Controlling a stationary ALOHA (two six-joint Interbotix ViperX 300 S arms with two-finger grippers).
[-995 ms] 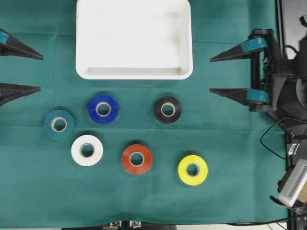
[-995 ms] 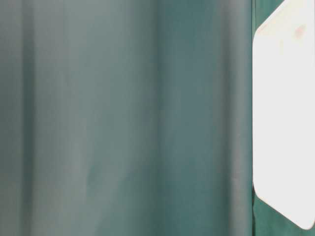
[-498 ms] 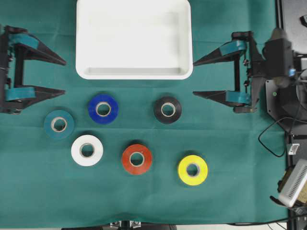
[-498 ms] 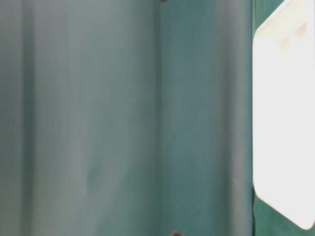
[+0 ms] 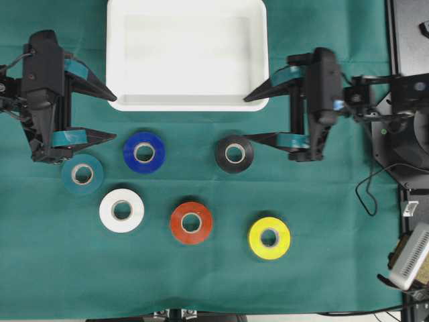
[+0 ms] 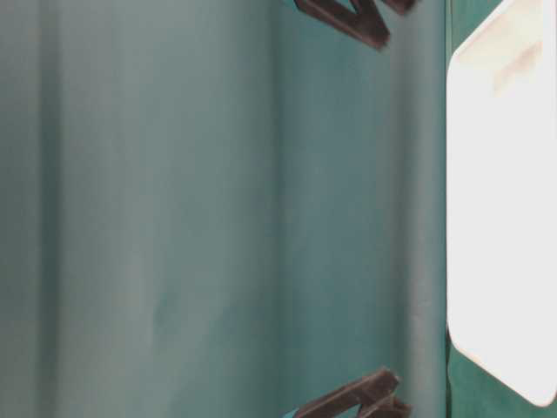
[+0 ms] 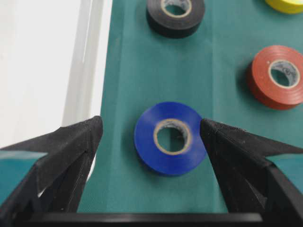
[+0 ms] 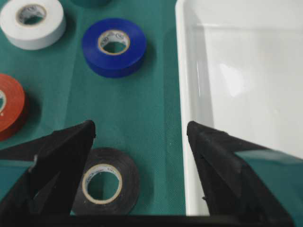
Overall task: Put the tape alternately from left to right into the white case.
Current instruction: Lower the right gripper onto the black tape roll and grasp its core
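Note:
The white case (image 5: pixel 188 104) lies empty at the top middle. Below it on the green cloth lie the rolls of tape: teal (image 5: pixel 82 174), blue (image 5: pixel 144 152), white (image 5: pixel 121 210), red (image 5: pixel 191 223), black (image 5: pixel 234 153) and yellow (image 5: pixel 269 237). My left gripper (image 5: pixel 115 117) is open between the case's lower left corner and the blue roll (image 7: pixel 170 137), which lies just ahead of its jaws. My right gripper (image 5: pixel 246 120) is open by the case's lower right corner, one finger over the rim (image 8: pixel 182 94), the other over the black roll (image 8: pixel 106 187). Neither holds anything.
A green cloth (image 5: pixel 322 268) covers the table. Cables and a pale grey box (image 5: pixel 409 258) sit off the cloth at the right edge. In the table-level view, dark fingers (image 6: pixel 348 17) show at the top and bottom, with the case (image 6: pixel 505 218) at the right.
Both arms have swung in from the table's sides toward the middle, and their fingertips now reach the case's lower corners. Both grippers stay open and no roll has moved.

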